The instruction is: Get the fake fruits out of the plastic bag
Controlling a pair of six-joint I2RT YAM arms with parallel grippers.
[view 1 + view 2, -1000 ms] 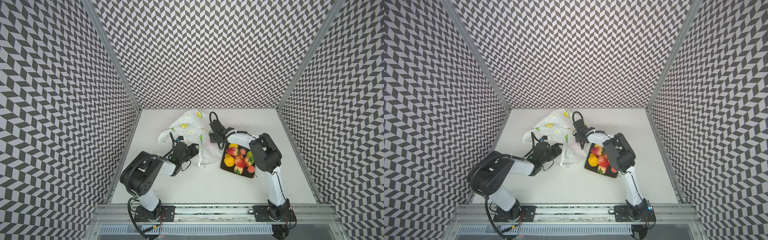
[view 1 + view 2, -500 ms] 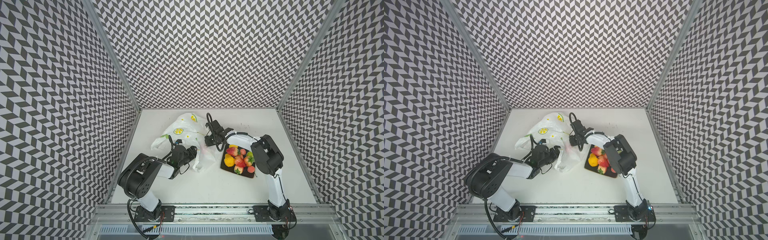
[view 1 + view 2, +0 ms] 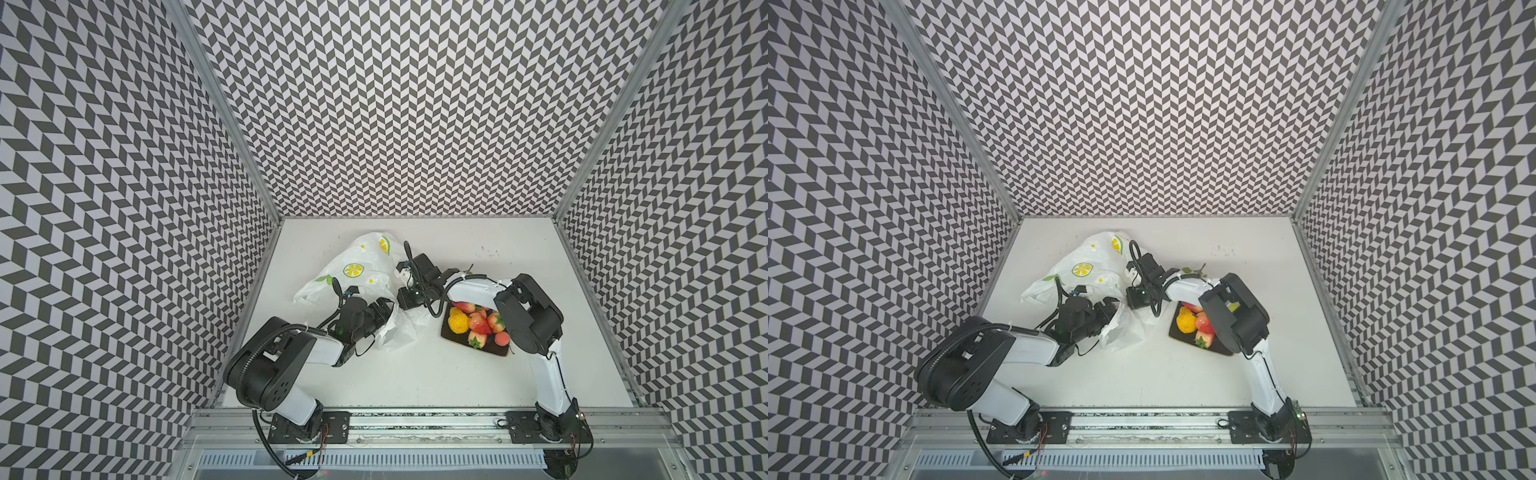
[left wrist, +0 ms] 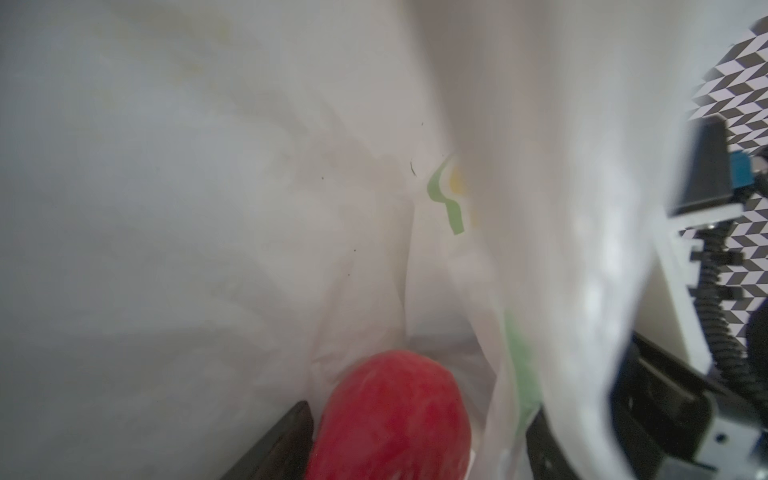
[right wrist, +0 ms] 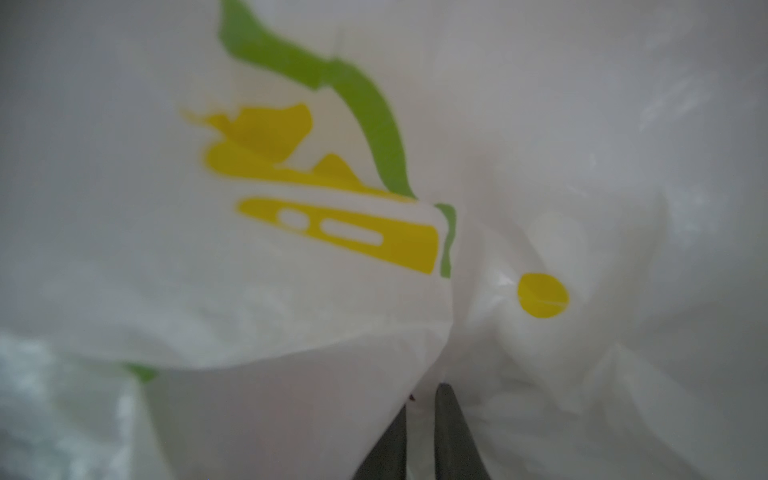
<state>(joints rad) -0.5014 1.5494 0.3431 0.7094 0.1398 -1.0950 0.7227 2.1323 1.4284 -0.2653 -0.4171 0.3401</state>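
left gripper (image 3: 383, 311) poking into plastic bag (image 3: 357, 270) mouth, jaws standing wide apart. red fruit (image 4: 390, 415) lying loose between fingers (image 4: 291, 436), leaning on one, bag film hanging by other. right gripper (image 5: 420, 399) pinching bag fold, jaws almost together. bag lying crumpled mid-table (image 3: 415, 374), just left of dark plate (image 3: 494, 352). other fake fruits (image 3: 478, 326) sitting piled on plate.

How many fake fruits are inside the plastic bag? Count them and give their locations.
1 in view: a red fake fruit inside the plastic bag, between the spread fingers of the left gripper. The bag's folds may hide more.
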